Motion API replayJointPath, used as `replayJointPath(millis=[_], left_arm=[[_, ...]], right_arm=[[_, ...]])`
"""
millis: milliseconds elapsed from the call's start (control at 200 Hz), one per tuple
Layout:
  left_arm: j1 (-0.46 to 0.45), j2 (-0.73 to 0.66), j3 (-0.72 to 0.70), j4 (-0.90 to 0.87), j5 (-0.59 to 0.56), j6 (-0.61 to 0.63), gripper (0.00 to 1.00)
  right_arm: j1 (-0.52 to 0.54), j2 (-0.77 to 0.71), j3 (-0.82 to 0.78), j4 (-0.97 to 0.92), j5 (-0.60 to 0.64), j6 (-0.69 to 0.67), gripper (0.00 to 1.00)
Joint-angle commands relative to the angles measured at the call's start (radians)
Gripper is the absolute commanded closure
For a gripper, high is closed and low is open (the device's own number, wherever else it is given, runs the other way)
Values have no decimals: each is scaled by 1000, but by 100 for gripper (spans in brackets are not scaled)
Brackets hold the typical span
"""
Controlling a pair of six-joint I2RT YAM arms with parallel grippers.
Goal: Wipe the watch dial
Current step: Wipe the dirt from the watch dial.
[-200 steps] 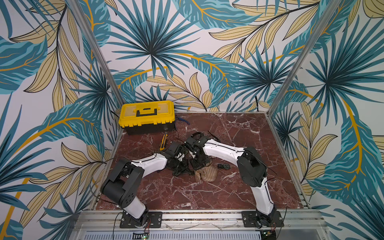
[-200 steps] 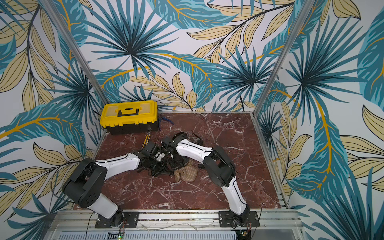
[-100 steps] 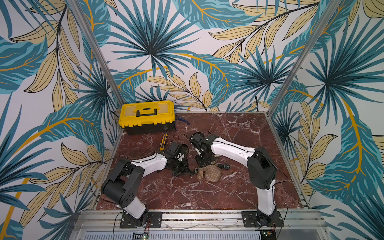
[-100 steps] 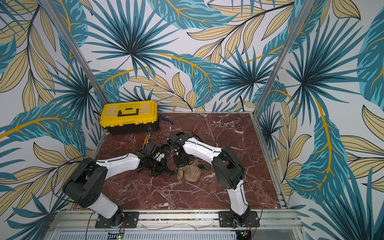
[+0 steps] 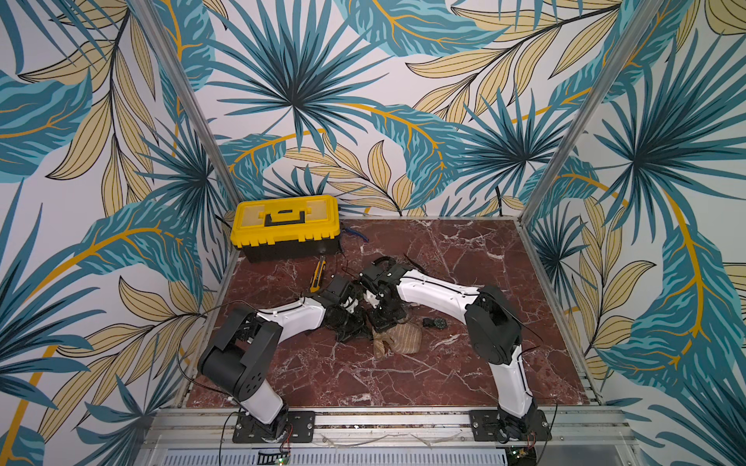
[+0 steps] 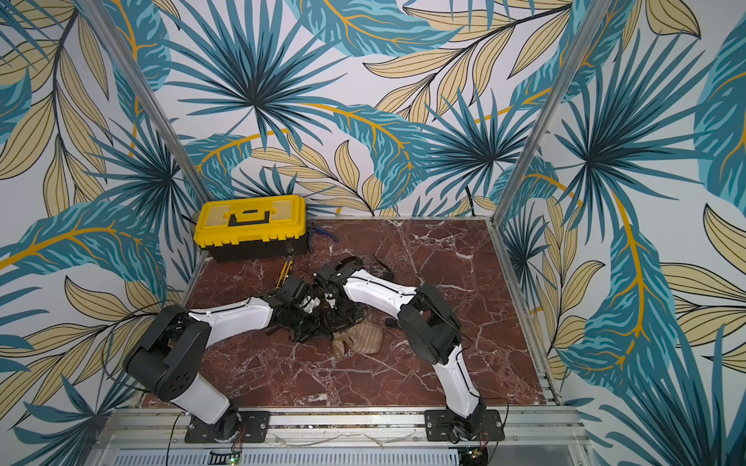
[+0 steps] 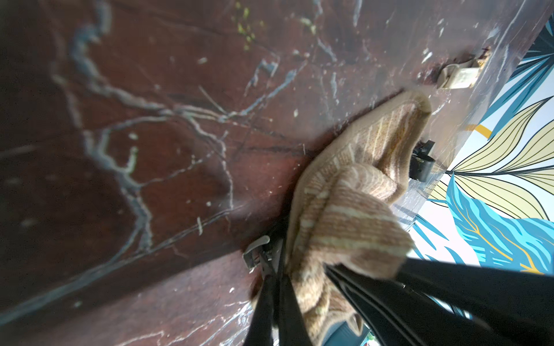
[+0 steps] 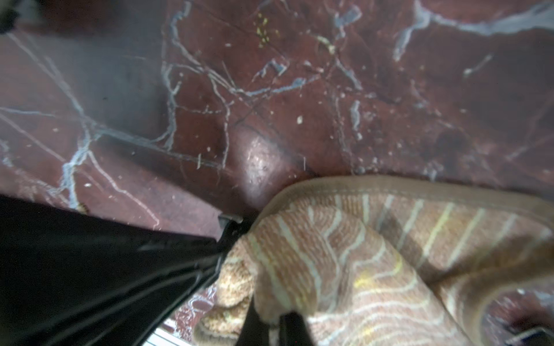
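Note:
My left gripper (image 7: 277, 278) is shut on the black watch strap, whose silver buckle (image 7: 254, 253) sticks out beside the fingers. The watch dial is hidden under the tan striped cloth (image 7: 344, 191). My right gripper (image 8: 271, 317) is shut on a fold of that cloth (image 8: 374, 254), which lies bunched on the red marble table (image 8: 269, 90). In both top views the two grippers meet at mid-table, the left gripper (image 5: 351, 324) beside the right gripper (image 5: 385, 322), with the cloth (image 5: 399, 339) spilling toward the front.
A yellow toolbox (image 5: 284, 226) stands at the back left, with a yellow utility knife (image 5: 320, 274) in front of it and blue-handled pliers (image 5: 357, 234) beside it. A small black object (image 5: 438, 322) lies right of the cloth. Patterned walls close three sides.
The right arm swung to the right with the cloth, then came back left to about where it was. The left arm has held still on the strap.

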Motion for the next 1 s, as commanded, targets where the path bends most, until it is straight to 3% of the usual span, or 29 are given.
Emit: replayJointPath(millis=[0, 115, 325, 541, 761, 936, 996], left_arm=[[5, 14, -24, 20, 10, -4, 100], [5, 19, -24, 19, 14, -5, 100], [3, 10, -32, 20, 9, -11, 100], [2, 16, -27, 20, 11, -11, 100], [-1, 13, -27, 21, 10, -12, 100], [-5, 17, -23, 19, 3, -19, 100], [-5, 18, -23, 20, 3, -22, 100]], right_arm=[[-14, 21, -1, -41, 0, 24, 96], [-52, 23, -24, -28, 1, 36, 96], [-62, 3, -43, -38, 119, 41, 98], [-63, -103, -106, -10, 156, 44, 98], [-54, -206, -179, 33, 81, 4, 98], [-43, -175, -154, 110, -100, -29, 98], [-40, -141, -114, 93, -109, -41, 98]])
